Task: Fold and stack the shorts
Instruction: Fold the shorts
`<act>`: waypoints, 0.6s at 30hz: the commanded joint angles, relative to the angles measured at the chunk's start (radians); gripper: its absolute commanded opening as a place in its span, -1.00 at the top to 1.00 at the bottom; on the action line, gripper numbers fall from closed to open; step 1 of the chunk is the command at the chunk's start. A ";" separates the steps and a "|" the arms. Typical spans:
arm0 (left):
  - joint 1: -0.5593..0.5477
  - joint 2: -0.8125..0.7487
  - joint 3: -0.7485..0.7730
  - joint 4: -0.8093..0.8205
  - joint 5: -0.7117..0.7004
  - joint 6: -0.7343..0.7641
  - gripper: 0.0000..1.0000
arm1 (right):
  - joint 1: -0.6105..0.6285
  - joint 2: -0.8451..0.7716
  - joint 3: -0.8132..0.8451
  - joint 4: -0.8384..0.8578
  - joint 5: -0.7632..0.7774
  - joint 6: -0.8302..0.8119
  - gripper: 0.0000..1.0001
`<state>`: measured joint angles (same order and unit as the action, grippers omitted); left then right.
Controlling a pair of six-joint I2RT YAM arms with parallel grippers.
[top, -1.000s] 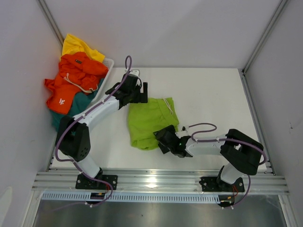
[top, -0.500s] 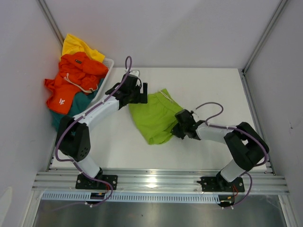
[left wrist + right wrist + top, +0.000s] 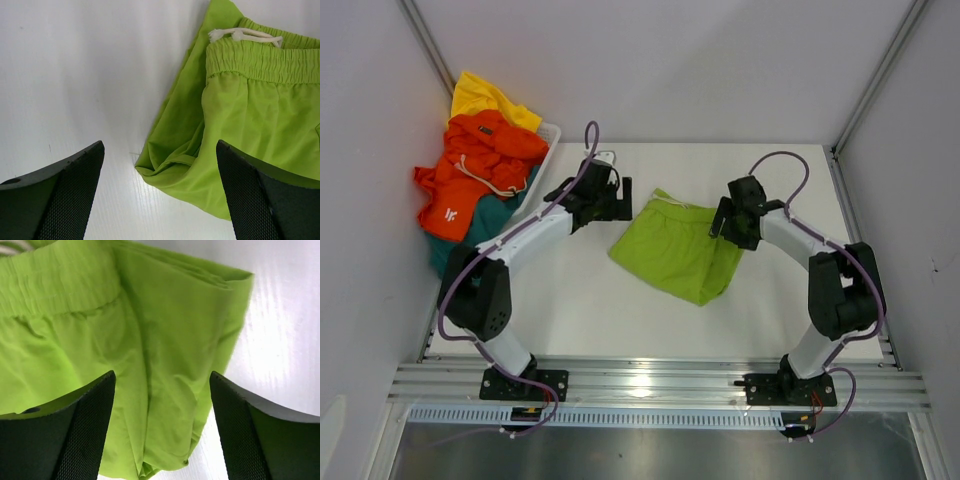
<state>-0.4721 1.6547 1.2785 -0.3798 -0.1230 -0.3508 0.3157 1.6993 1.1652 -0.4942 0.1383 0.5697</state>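
The lime green shorts point(image 3: 675, 252) lie spread on the white table, waistband and white drawstring at the far edge. My left gripper point(image 3: 623, 199) is open and empty just above their far left corner; in the left wrist view point(image 3: 160, 200) the shorts point(image 3: 250, 110) lie between and ahead of the jaws. My right gripper point(image 3: 721, 222) is open over their right side; in the right wrist view point(image 3: 162, 432) the shorts point(image 3: 165, 365) fill the space beneath the jaws. Orange shorts point(image 3: 480, 165), yellow shorts point(image 3: 485, 98) and teal shorts point(image 3: 480, 228) are heaped at the far left.
A white mesh basket point(image 3: 549, 137) stands at the table's far left corner under the heap of shorts. Grey walls with metal posts close in the table on three sides. The aluminium rail point(image 3: 650, 385) with both arm bases runs along the near edge.
My right gripper has swung from the shorts' near edge up to their right side. The green shorts have turned counter-clockwise and shifted to the right. The left arm has not moved.
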 commanded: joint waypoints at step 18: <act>-0.003 0.175 0.061 0.159 0.229 0.018 -0.56 | 0.008 0.020 -0.108 0.266 -0.332 -0.034 -0.25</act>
<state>-0.4747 1.7947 1.2934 -0.2672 0.0654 -0.3466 0.3229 1.6871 1.0416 -0.2760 -0.1913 0.5423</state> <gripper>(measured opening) 0.789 0.624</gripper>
